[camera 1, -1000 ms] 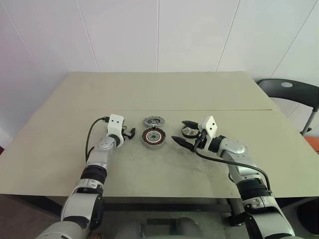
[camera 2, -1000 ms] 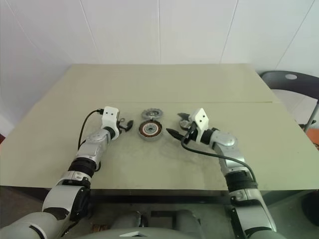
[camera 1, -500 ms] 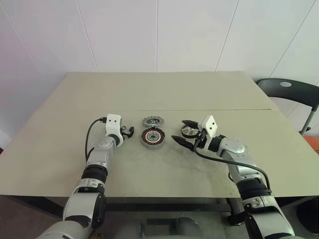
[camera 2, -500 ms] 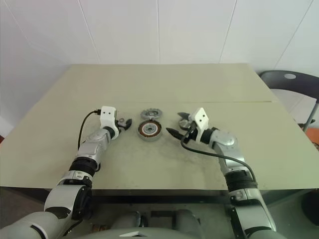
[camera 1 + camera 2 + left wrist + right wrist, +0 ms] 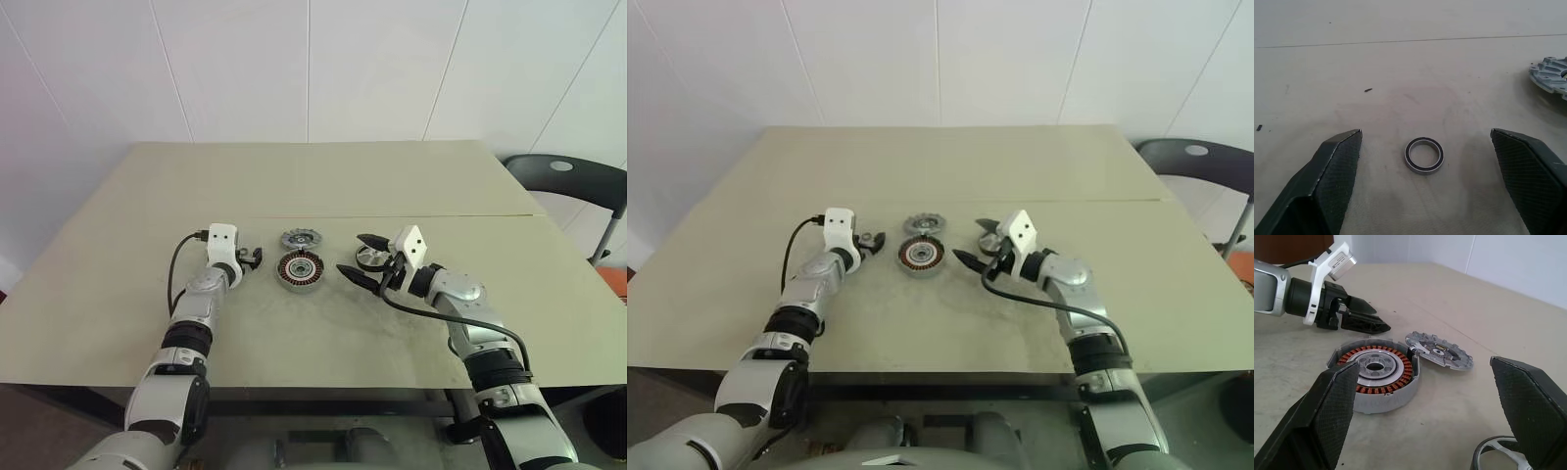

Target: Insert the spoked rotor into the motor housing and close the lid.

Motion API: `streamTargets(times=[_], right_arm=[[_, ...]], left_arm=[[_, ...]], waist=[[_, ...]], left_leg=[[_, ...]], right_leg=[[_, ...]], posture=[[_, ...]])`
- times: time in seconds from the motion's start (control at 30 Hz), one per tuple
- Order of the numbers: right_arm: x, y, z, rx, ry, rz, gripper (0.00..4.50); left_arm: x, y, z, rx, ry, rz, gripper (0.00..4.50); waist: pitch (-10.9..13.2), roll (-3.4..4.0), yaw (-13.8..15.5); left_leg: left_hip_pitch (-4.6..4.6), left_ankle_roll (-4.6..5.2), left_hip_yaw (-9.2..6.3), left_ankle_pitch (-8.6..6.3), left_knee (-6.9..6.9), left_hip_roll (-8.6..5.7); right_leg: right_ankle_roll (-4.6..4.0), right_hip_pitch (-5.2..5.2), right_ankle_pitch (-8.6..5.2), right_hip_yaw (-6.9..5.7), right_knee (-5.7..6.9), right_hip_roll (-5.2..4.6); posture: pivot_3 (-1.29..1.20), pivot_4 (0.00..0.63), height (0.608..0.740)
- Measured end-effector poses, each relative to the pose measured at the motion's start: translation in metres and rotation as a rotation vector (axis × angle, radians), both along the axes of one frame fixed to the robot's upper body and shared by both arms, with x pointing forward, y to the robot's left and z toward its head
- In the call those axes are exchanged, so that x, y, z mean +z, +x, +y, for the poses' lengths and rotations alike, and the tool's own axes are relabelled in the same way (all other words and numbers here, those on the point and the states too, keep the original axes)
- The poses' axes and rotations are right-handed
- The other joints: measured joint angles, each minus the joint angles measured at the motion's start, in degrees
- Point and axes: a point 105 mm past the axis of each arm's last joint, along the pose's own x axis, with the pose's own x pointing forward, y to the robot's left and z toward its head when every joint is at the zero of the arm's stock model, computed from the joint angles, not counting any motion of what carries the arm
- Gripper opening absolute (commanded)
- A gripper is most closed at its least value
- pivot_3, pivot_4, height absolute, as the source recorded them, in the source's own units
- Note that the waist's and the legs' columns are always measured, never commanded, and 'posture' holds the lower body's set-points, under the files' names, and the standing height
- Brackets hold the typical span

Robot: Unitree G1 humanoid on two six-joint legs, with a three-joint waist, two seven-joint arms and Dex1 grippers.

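On the pale beige desk (image 5: 323, 186), the motor housing (image 5: 300, 270) — a small round dark-rimmed disc with copper-coloured windings around a silvery hub — lies flat near the middle, open side up. Just behind it, at its far edge, sits the lid (image 5: 303, 238), a round grey metal cap with a toothed rim; in the right wrist view the lid (image 5: 1439, 350) lies right beside the housing (image 5: 1376, 373), rim close to rim.

The spoked rotor (image 5: 373, 258), a black-ringed wheel with thin silvery spokes, rests on the desk to the right of the housing, between the two black fingers of the right claw (image 5: 357, 258). The fingers stand wide apart — one behind the rotor, one in front — and whether either touches it cannot be told. The right wrist view shows only an arc of the rotor (image 5: 1498, 454) low between the spread fingers.

The left claw (image 5: 253, 258) is just left of the housing, low over the desk, its fingers parted and empty. In the left wrist view a small thin ring (image 5: 1423, 154), dark with a silvery inner face, lies flat on the desk between the fingers, touching neither.

A dark chair (image 5: 573, 186) stands beyond the desk's right corner.
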Motion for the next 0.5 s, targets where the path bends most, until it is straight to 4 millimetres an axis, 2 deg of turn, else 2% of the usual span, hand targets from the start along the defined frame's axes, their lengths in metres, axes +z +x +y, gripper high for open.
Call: streamTargets(times=[0.27,0.5], right_arm=[[0.0005,0.0001,0.0004,-0.001,0.0,-0.006,4.5],[0.0046,0.0019,0.0024,0.003,-0.005,-0.025,4.5]], left_arm=[[0.0001,0.0,0.0076,0.013,-0.001,0.022,0.8],[-0.0001,-0.0012,0.0039,-0.017,-0.014,0.015,0.7]], waist=[[0.0,0.0,0.15],[-0.01,0.0,0.25]], left_leg=[[-0.04,0.0,0.01,0.0,-0.04,-0.01],[-0.05,-0.01,0.0,-0.01,-0.04,-0.01]], right_leg=[[0.0,-0.01,0.0,0.0,-0.09,-0.03],[0.0,0.0,0.0,0.0,-0.09,-0.05]], posture=[[0.0,0.0,0.74],[0.0,0.0,0.74]])
